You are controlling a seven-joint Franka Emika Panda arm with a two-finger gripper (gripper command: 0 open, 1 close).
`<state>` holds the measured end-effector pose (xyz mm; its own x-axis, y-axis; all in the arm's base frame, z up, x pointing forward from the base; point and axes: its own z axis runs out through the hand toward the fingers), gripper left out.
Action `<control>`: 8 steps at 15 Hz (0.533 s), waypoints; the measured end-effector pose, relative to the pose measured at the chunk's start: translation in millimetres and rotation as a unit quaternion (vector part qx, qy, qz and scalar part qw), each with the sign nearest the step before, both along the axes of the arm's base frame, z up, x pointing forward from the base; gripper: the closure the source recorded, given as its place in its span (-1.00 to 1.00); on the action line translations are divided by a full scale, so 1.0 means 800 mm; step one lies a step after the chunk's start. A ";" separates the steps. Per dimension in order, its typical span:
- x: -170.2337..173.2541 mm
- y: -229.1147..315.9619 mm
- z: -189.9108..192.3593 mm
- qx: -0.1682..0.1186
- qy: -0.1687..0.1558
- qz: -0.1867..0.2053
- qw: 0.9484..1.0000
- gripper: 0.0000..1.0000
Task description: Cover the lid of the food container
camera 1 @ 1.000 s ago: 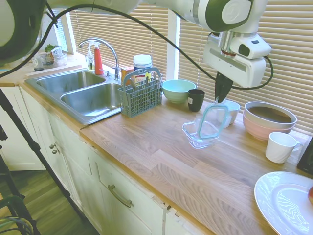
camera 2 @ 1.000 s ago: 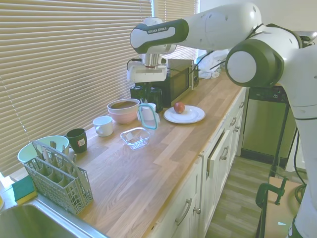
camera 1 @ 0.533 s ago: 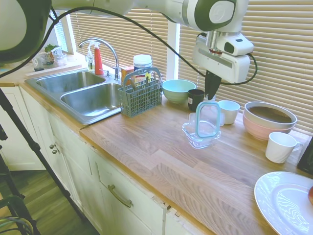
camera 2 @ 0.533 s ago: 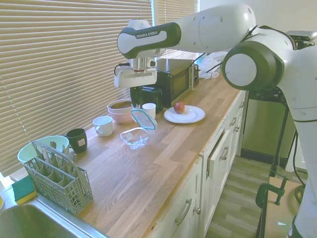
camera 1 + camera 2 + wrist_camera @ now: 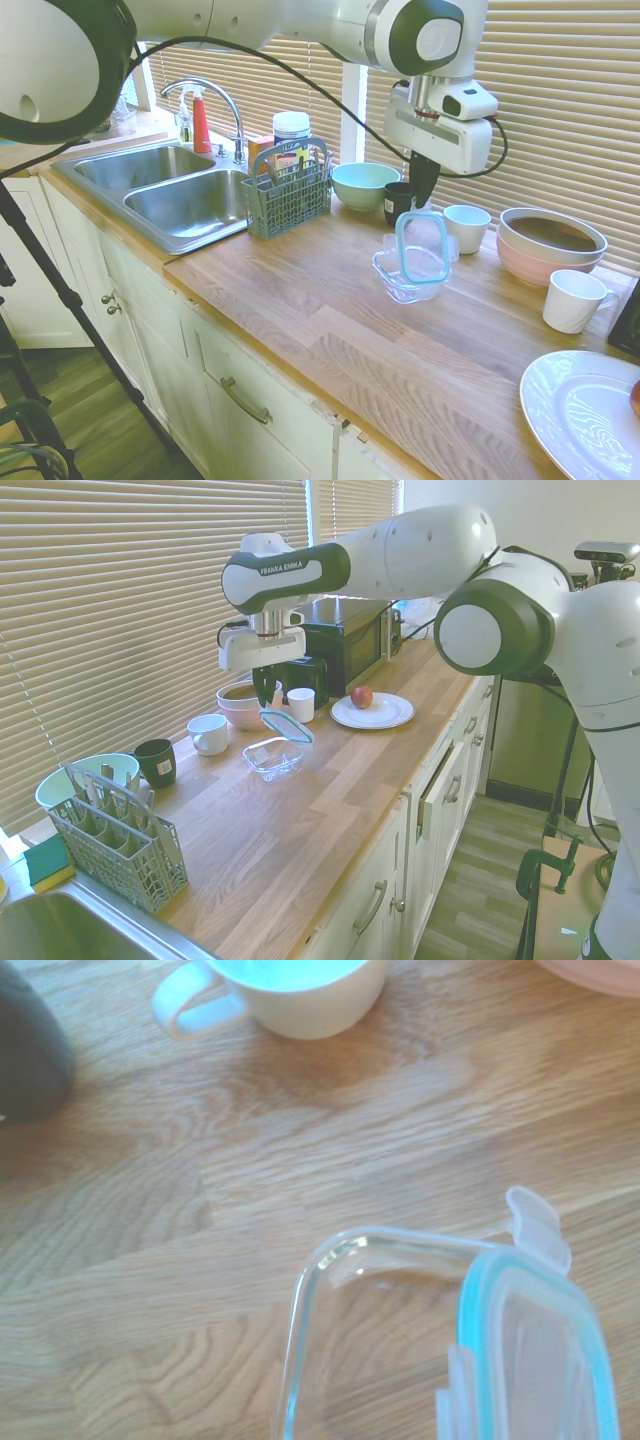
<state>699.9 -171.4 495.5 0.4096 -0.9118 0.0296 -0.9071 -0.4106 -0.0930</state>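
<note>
You are seeing the pincer (image 5: 266,702) pinching the flat clear square lid with the teal seal rim (image 5: 422,247) by its upper edge, holding it tilted. The lid is hanging directly over the small clear square food container (image 5: 405,276), which is sitting on the wooden countertop (image 5: 330,330) near a white mug (image 5: 467,227).

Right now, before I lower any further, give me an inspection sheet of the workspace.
Surface: wooden countertop, dry, no spills seen.
Job's things: lid held tilted over the food container, not seated.
Clutter: black mug, white cups, mint bowl, pink bowl, plate, cutlery caddy.
Claw: claw shut on the lid's upper edge.
Cables: nothing seen on the counter.
Surroundings: sink, window blinds, microwave.
</note>
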 end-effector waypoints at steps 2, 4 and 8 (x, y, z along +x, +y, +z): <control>0.008 0.014 -0.006 -0.013 0.004 0.012 1.000 1.00; 0.014 0.031 -0.015 -0.022 0.012 0.024 0.999 1.00; 0.026 0.061 -0.036 -0.031 0.021 0.042 0.998 1.00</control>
